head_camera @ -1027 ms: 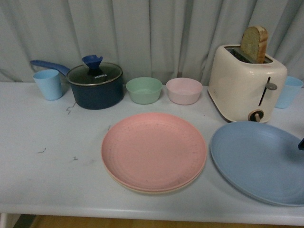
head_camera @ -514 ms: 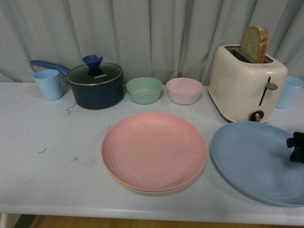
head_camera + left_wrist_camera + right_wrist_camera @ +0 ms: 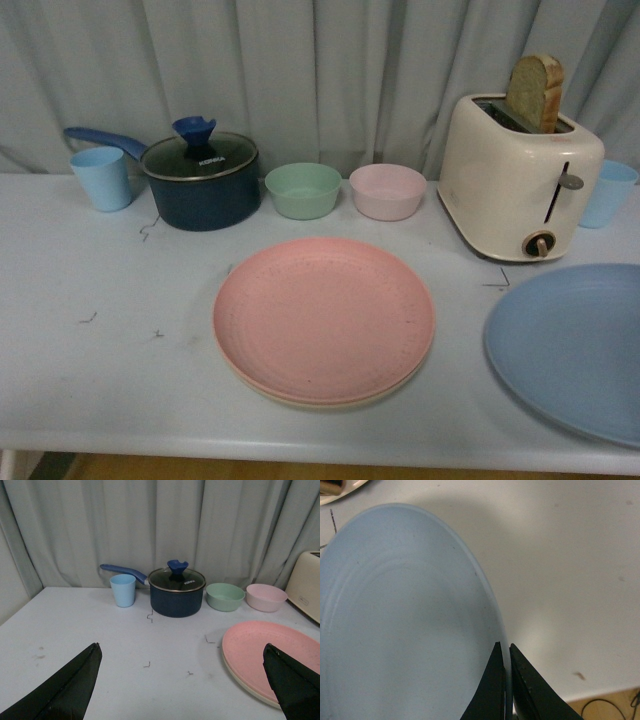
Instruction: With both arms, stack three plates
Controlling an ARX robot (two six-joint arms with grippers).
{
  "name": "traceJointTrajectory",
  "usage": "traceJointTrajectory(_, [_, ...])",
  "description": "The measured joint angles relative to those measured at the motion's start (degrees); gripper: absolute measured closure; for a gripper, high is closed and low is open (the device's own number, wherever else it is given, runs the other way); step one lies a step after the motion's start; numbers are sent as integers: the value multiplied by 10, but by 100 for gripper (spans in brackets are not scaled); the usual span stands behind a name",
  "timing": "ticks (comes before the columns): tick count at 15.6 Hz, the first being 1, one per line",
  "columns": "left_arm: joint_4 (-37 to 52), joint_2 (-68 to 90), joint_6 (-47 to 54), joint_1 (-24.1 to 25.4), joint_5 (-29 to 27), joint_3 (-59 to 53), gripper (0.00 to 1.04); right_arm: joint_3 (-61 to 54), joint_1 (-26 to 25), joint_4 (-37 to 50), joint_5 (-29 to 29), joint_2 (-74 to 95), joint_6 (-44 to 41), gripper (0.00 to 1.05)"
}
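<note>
1. At the right end of the tabletop [image 3: 100,350], the blue plate [image 3: 570,350] lies further right than half a second ago. Its far side is now cut off by the border of the front view, and a wider strip of bare tabletop separates it from the pink plate [image 3: 325,315].
2. The right jaws showed over the blue plate's right side half a second ago and have now left the front view. The right wrist view shows them closed on that plate's rim, pinching it from both faces.
3. Judging from this, the grasp is made and the plate is being drawn or raised outward. Whether it has left the tabletop cannot be told. Carrying it over to the stack is the step that remains.
4. The pink plate rests on the beige plate [image 3: 320,402] at the middle of the tabletop, unmoved, so two of the three are already stacked.
5. The left jaws stand wide open and empty over the tabletop, to the left of the stack.
6. The toaster [image 3: 520,190], holding a bread slice [image 3: 535,92], stands just behind the blue plate with the right blue cup [image 3: 608,192] beside it. It is the nearest thing to clip.
7. The green bowl [image 3: 303,190], pink bowl [image 3: 388,190], pot [image 3: 200,180] and left blue cup [image 3: 100,178] line the back. Nothing lies between the plates.
</note>
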Motion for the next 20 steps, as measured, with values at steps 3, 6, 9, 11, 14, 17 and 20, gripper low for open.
traceJointTrajectory(3, [0, 0, 0, 0, 0, 0, 7, -10, 11, -29, -45, -117, -7, 102])
traceJointTrajectory(6, [0, 0, 0, 0, 0, 0, 7, 9, 60, -11, -69, -155, 16, 102])
traceJointTrajectory(9, [0, 0, 0, 0, 0, 0, 7, 24, 129, 36, -67, -140, 57, 102])
traceJointTrajectory(11, [0, 0, 0, 0, 0, 0, 7, 38, 185, 67, -62, -103, 88, 102])
traceJointTrajectory(14, [0, 0, 0, 0, 0, 0, 7, 80, 278, 102, -48, 4, 144, 102])
traceJointTrajectory(17, [0, 0, 0, 0, 0, 0, 7, 98, 310, 130, -32, 67, 183, 102])
traceJointTrajectory(20, [0, 0, 0, 0, 0, 0, 7, 105, 325, 139, -26, 87, 200, 102])
